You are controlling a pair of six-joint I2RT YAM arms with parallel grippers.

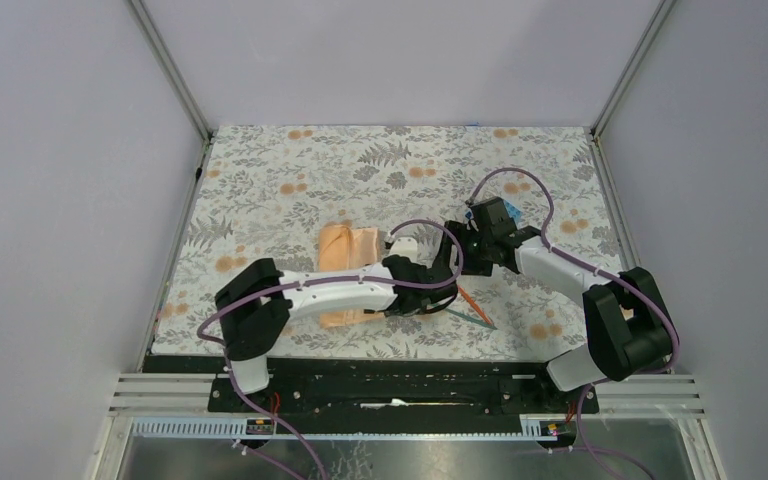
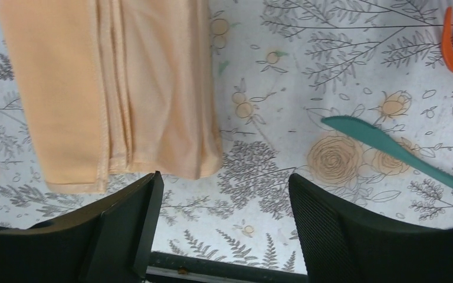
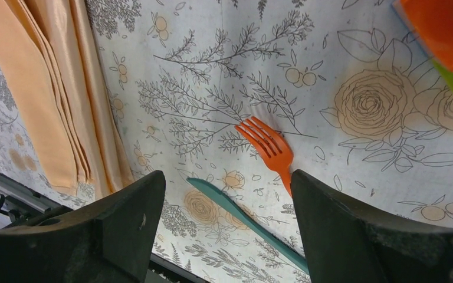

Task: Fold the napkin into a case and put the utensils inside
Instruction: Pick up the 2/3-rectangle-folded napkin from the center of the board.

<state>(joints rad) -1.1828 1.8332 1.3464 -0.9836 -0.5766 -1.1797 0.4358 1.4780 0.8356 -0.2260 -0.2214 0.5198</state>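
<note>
Status: the fold stage looks largely complete. The loading stage has not begun.

Your napkin (image 1: 345,245) lies on the floral mat (image 1: 290,170) that covers the counter. It is gathered into a narrow, layered strip, and the left wrist view shows several stacked hems running lengthwise down its middle. I judge this to be the case, or close to it. Whether it offers an open pocket cannot be told from these views.

Both utensils lie flat on the mat outside the napkin, on its right-arm side and apart from it. The teal knife (image 2: 383,141) is the nearer of the two to the napkin, with the orange fork (image 3: 268,144) just beyond it. Whether they touch cannot be told.

Your left end effector (image 2: 224,194) has its fingers apart and empty, over bare mat just off the napkin's short end. Your right end effector (image 3: 227,183) also has its fingers apart and empty, positioned above the two utensils.

The toy blocks (image 3: 448,47) sit beyond the utensils, on the side away from the napkin, and are not part of the job.

Outstanding: you have each utensil to lift and slide into the napkin. In my judgement the thin plastic will be awkward to pinch off the mat, and the slippery satin may shift or open when pushed.
</note>
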